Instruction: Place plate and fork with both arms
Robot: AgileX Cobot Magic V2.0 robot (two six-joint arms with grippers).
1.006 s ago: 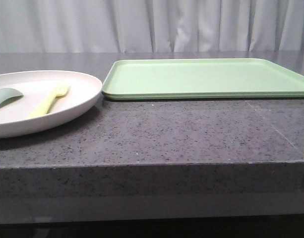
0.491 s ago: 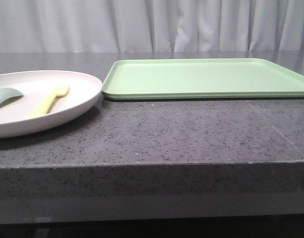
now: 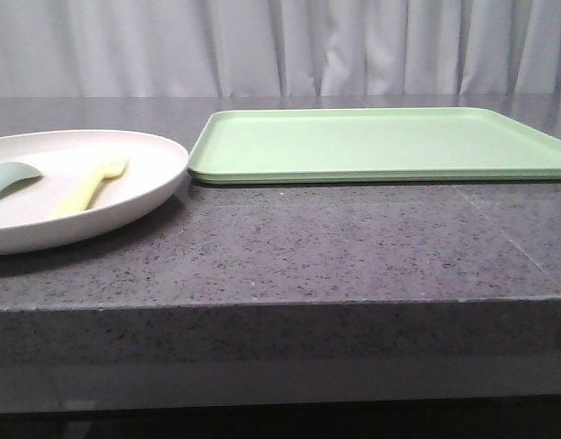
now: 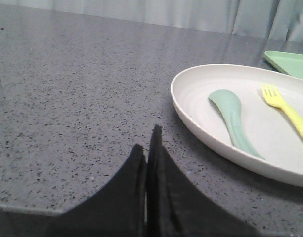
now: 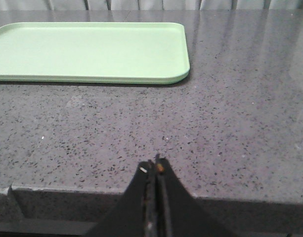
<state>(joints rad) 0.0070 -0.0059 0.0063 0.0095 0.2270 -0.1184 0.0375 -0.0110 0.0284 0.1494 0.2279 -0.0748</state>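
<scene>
Open counter [image 3: 353,238] before tray [image 3: 381,142]; spoon [image 4: 233,118] beside fork [image 4: 284,106].

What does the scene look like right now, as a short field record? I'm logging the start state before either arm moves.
plate: on the counter, left of the tray
fork: lying in the plate
spoon: lying in the plate, beside the fork
tray: nothing on it
left gripper: shut, holding nothing, short of the plate
right gripper: shut, holding nothing, above the counter edge
counter: dark speckled stone
</scene>
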